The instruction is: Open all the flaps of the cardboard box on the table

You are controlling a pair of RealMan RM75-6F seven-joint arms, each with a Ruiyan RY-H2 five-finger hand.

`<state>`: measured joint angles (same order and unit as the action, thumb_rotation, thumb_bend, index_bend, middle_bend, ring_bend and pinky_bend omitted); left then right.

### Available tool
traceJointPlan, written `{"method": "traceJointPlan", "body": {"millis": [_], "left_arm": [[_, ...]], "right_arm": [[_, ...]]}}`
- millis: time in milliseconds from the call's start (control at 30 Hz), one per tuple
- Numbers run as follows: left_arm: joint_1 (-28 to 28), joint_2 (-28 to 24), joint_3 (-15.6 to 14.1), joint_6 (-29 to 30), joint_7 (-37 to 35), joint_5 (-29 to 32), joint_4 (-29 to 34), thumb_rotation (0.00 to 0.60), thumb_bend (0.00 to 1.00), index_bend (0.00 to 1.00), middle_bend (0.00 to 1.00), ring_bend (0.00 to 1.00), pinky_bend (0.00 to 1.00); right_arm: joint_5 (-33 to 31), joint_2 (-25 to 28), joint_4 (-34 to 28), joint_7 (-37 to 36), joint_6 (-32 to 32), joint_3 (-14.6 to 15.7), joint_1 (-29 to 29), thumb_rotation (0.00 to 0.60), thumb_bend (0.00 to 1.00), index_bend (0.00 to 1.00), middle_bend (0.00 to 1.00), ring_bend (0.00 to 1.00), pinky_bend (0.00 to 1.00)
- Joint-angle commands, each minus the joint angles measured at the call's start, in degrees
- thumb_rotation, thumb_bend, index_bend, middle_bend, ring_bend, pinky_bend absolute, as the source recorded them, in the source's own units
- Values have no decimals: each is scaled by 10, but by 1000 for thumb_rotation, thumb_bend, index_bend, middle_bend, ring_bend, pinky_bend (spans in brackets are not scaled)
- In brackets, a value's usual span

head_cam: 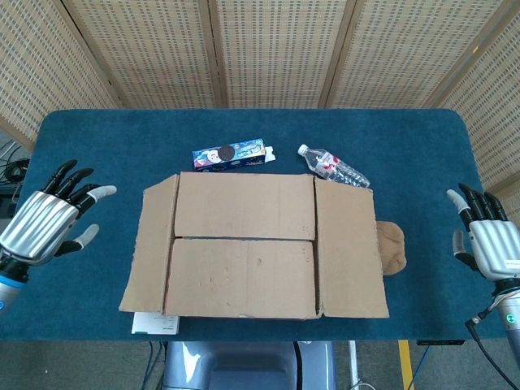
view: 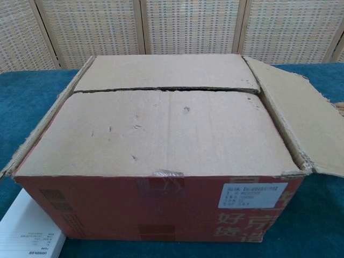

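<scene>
Blue tabletop (head_cam: 406,138), wicker screens behind.

Cardboard box (head_cam: 244,244) sits mid-tabletop, near the front edge, long axis running left to right. Both end flaps folded out: left end flap (head_cam: 150,244) angled down and outward, right end flap (head_cam: 349,248) lying nearly flat. The two long flaps remain shut, far long flap (head_cam: 244,205) and near long flap (head_cam: 242,276), meeting along a seam (view: 166,90) that runs the box's length.

Left robot hand (head_cam: 45,223) hangs off the box's left side, well apart from it, fingers spread, holding nothing. Right robot hand (head_cam: 487,240) is at the tabletop's right edge, also released, fingers apart, further from the box than the left.

Judgement: the seam lies inward from both hands; the left robot hand is nearer and would reach rightward across the left end flap to get at a long flap's edge.

Smaller items: plastic water bottle (head_cam: 333,168) and a blue carton (head_cam: 231,153) behind the box; a tan sock-like thing (head_cam: 392,246) under the right flap; white booklet (view: 27,231) at the front left corner.

Writing: white label (view: 252,196) on the red front, print too small to read; large Chinese characters beneath, partly cut off.
</scene>
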<state>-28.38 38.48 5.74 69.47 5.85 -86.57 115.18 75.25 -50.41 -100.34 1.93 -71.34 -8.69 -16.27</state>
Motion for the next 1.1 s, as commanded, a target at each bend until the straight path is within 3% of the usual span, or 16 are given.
{"method": "traceJointPlan", "body": {"millis": [33,300,567,833,1100], "left_arm": [[-19,31,13,-21,31,15,1,600,128,113,143,17,0],[-67,101,33,-74,106,53,-4,600,95,11,2,0,0],[-129,194,50,-129,195,123,-20,600,95,0,0,0,0],[-153,262,52,-127,242,179,-41,600,88,0,0,0,0],[-165,297,48,-118,261,198,-56,600,73,0,0,0,0]], "right_arm": [[0,1,0,-1,-2,0,2,600,724,0,0,0,2],[1,1,2,-5,-5,2,6,600,724,0,0,0,2],[2,2,7,-12,-9,4,12,600,724,0,0,0,2],[3,0,12,-16,-8,5,14,600,724,0,0,0,2],[3,0,15,-20,-10,5,16,600,724,0,0,0,2]]}}
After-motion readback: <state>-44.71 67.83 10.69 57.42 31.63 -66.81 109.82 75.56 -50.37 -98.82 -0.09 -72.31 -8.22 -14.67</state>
